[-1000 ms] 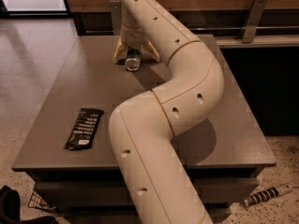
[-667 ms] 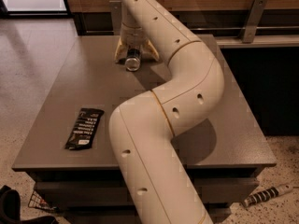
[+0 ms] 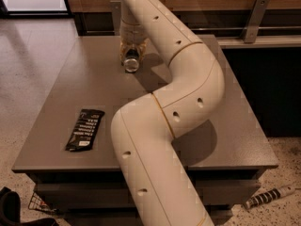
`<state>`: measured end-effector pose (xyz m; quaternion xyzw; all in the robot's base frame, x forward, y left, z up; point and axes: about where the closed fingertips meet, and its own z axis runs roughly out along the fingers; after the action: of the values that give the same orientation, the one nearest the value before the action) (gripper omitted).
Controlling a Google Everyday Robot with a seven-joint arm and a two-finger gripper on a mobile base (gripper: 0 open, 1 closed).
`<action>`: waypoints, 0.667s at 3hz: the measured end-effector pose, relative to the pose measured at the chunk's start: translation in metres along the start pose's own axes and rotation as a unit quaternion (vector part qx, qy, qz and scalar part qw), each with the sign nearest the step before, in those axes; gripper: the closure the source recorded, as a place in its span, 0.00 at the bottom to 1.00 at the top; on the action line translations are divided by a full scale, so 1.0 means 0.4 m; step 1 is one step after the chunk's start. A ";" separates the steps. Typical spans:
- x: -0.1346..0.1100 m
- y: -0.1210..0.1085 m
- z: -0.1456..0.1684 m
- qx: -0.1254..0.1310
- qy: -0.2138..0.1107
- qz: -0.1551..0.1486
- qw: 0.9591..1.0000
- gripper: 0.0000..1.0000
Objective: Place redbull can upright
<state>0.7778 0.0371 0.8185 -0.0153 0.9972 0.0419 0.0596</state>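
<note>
- The arm (image 3: 188,93) rises from 6 o'clock, bends over the bench (image 3: 244,126) toward 3 o'clock, then reaches to 11 o'clock
- The gripper (image 3: 131,54) points down there, jaws grasping the redbull can (image 3: 131,64), whose silver end tilts toward 6 o'clock, near the far edge
- A black wrapper (image 3: 85,129) lies flat at 8 o'clock, well apart, with open bench between
</note>
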 end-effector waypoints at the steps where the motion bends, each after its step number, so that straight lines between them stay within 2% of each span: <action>1: 0.000 0.000 0.000 0.000 0.000 0.000 1.000 1.00; 2: -0.026 -0.008 -0.034 0.004 -0.029 -0.008 1.000 1.00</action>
<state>0.7867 0.0331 0.8331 -0.0213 0.9951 0.0378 0.0893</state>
